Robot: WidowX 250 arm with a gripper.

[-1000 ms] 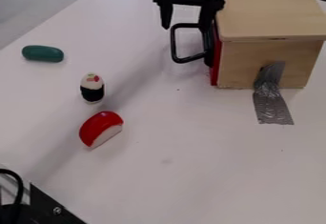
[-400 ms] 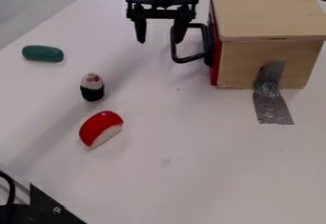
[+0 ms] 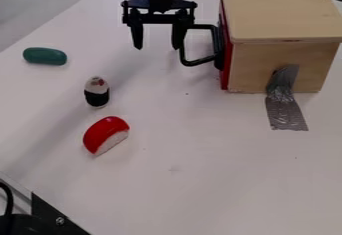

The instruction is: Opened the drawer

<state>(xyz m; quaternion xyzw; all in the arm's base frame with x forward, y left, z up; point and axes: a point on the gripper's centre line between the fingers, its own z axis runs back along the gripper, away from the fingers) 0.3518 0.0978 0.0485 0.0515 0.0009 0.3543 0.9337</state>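
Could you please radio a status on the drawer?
Black two-finger gripper open by black looped handle. Red drawer front looks shut against wooden box. No toy blocking it.

One green oblong toy (image 3: 45, 56); one white, black-banded rounded toy (image 3: 97, 95); near it, one red-and-white curved toy (image 3: 105, 132); wrinkled silver tape (image 3: 286, 110), partly on white tabletop (image 3: 200, 179).

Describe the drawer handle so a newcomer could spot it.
Find the wooden box at upper right, then the red front on its left side. The black handle juts left from it: a squarish loop, unlike the black gripper beside it, whose two fingers hang down.
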